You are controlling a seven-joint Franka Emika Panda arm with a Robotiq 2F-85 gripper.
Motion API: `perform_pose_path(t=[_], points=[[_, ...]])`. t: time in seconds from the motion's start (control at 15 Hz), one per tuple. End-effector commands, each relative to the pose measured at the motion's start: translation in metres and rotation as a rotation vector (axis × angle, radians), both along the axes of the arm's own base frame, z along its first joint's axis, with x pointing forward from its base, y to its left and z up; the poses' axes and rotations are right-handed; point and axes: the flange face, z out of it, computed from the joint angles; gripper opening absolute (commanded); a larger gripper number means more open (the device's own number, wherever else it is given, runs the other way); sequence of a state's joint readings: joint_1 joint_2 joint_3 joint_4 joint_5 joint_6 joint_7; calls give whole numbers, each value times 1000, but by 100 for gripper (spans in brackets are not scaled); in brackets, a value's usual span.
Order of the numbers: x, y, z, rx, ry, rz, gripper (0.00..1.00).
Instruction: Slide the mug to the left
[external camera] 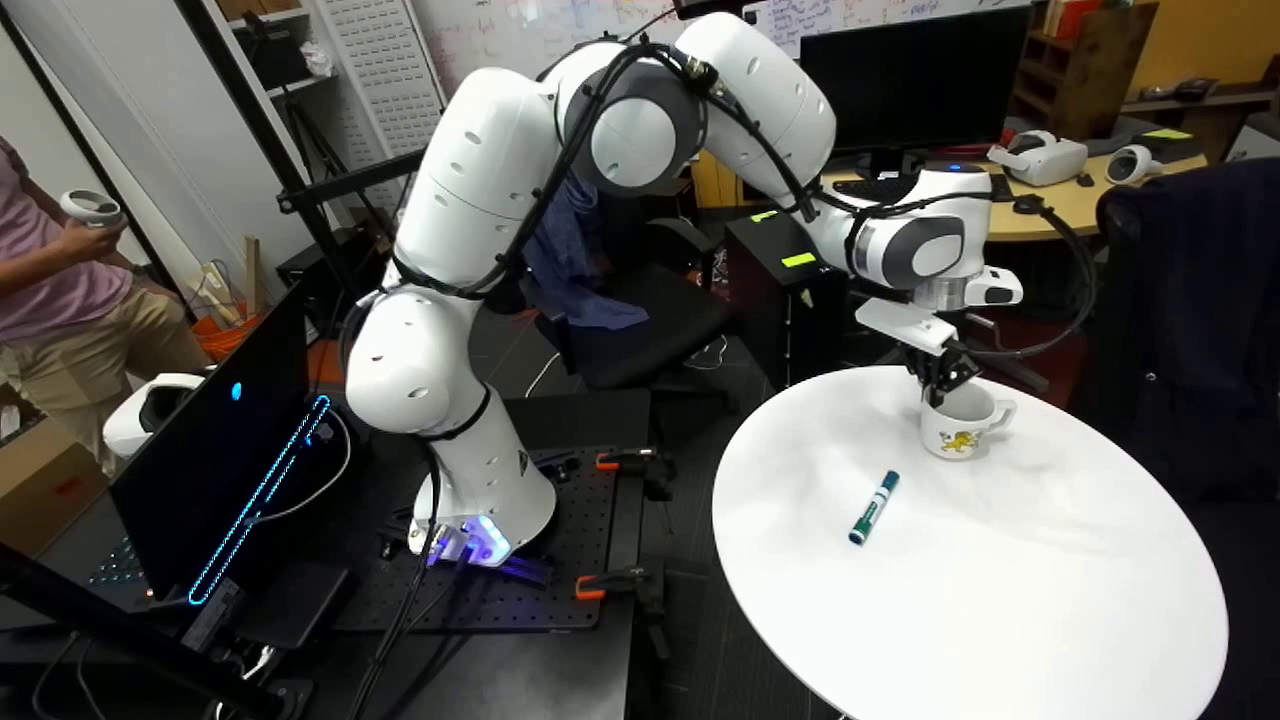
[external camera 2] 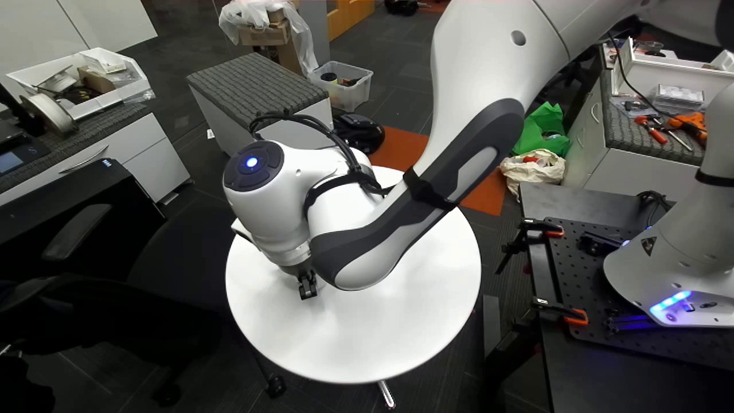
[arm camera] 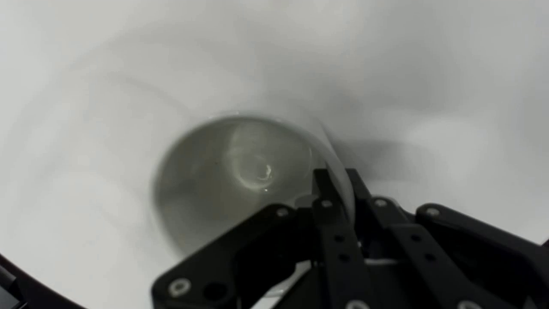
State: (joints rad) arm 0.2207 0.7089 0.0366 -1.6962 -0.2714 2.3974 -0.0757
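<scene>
The white mug (external camera: 950, 438) stands upright on the round white table (external camera: 1000, 600), near its far edge in an exterior view. It has a yellow lion print and its handle points to the right there. My gripper (external camera: 934, 392) is at the mug's rim on the side away from the handle. In the wrist view the gripper (arm camera: 339, 180) is shut on the rim of the mug (arm camera: 240, 163), one finger inside and one outside. The mug's inside looks empty. In an exterior view the gripper (external camera 2: 308, 287) points down at the table, and the arm and gripper mostly hide the mug.
A dark green marker (external camera: 875, 508) lies on the table, apart from the mug. A dark chair (external camera: 1180, 300) stands close beside the table. A desk with a monitor (external camera: 910, 85) is behind. The robot's base stands on a black bench (external camera: 560, 660).
</scene>
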Motion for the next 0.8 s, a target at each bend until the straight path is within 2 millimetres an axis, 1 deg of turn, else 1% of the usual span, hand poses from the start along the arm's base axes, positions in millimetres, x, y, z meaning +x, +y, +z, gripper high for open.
perform_pose_path(t=[0.0, 0.2, 0.27, 0.33, 0.53, 0.73], points=[[6, 2, 7, -14, 29, 18, 3], [7, 1, 8, -13, 35, 13, 3], [8, 1, 7, -12, 36, 11, 17], [8, 0, 7, -13, 37, 11, 36], [11, -2, 10, -14, 33, 6, 57], [12, -4, 16, -16, 23, -8, 81]])
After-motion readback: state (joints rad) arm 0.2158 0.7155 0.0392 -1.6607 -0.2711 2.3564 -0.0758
